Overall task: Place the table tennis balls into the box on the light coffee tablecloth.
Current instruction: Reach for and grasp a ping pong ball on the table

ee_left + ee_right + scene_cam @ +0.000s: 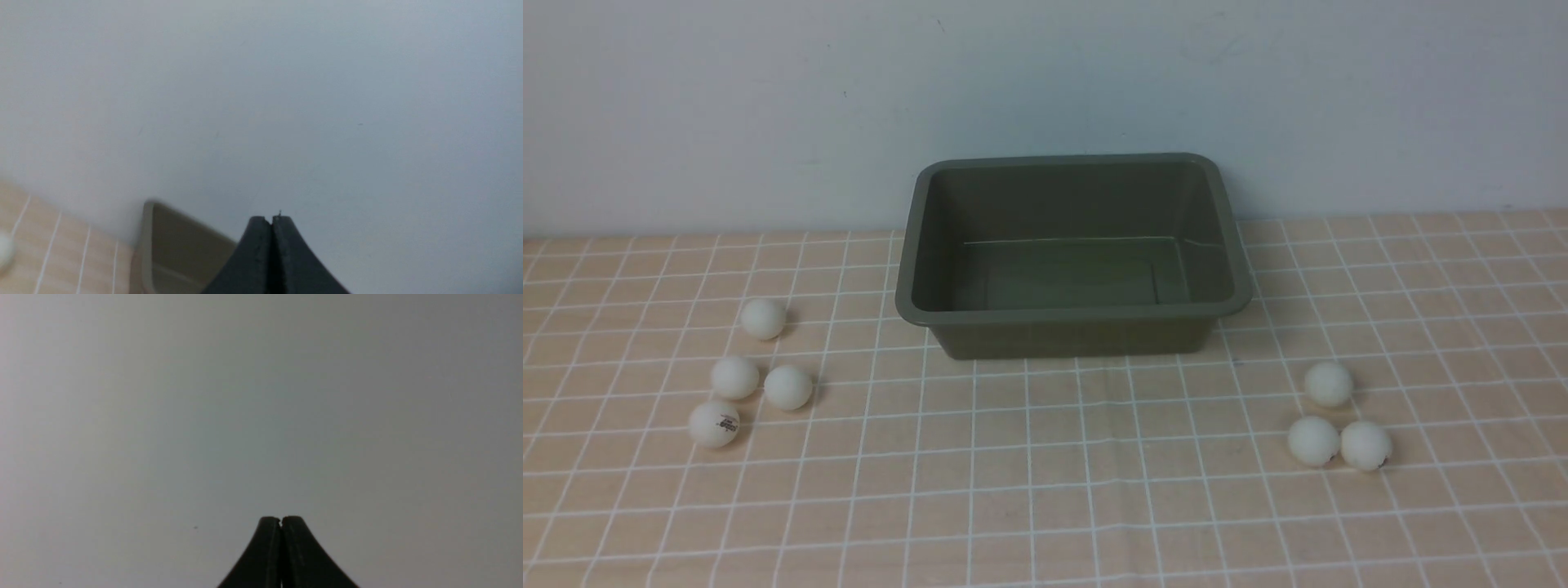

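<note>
Box (1074, 335): at twelve o'clock on my cloth (1029, 457);
Balls: four at nine o'clock (734, 377), three at three o'clock (1329, 384);
My left gripper (271, 222), right gripper (280, 522): fingertips together

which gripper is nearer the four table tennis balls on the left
Left, most likely: the left gripper is clear of the balls, one showing in its wrist view. The right gripper faces wall, no balls in its view.

1 pale wall (1045, 73) with a few small dark marks stands upright.
</note>
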You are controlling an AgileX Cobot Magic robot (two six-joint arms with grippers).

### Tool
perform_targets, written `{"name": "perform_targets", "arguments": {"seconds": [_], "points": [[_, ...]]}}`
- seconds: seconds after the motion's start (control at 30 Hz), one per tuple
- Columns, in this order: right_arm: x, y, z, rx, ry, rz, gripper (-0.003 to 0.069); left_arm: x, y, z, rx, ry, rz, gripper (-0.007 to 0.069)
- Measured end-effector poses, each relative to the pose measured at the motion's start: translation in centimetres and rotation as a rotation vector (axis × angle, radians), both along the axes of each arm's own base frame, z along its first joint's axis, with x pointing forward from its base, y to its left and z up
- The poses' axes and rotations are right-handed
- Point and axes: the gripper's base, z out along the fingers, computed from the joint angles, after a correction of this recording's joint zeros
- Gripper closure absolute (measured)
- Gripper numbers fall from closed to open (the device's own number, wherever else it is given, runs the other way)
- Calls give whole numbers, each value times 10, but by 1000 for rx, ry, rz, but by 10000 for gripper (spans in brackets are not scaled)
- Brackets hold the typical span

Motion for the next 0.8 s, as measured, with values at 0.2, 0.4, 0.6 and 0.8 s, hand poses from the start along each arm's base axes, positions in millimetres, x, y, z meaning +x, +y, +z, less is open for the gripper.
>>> {"name": "perform_targets", "arguments": {"seconds": [0.2, 0.4, 0.6, 0.8], "points": [[33, -2, 16, 33, 177, 5, 677, 9, -20, 36, 314, 31, -164, 693], [75, 16, 6, -128, 475, 156, 677, 59, -36, 42, 502, 240, -374, 693], [109, 55, -32, -394, 885, 436, 677, 111, -42, 28, 596, 540, -546, 693], [132, 68, -71, -508, 1215, 498, 677, 141, -31, 12, 711, 821, -520, 693]]}}
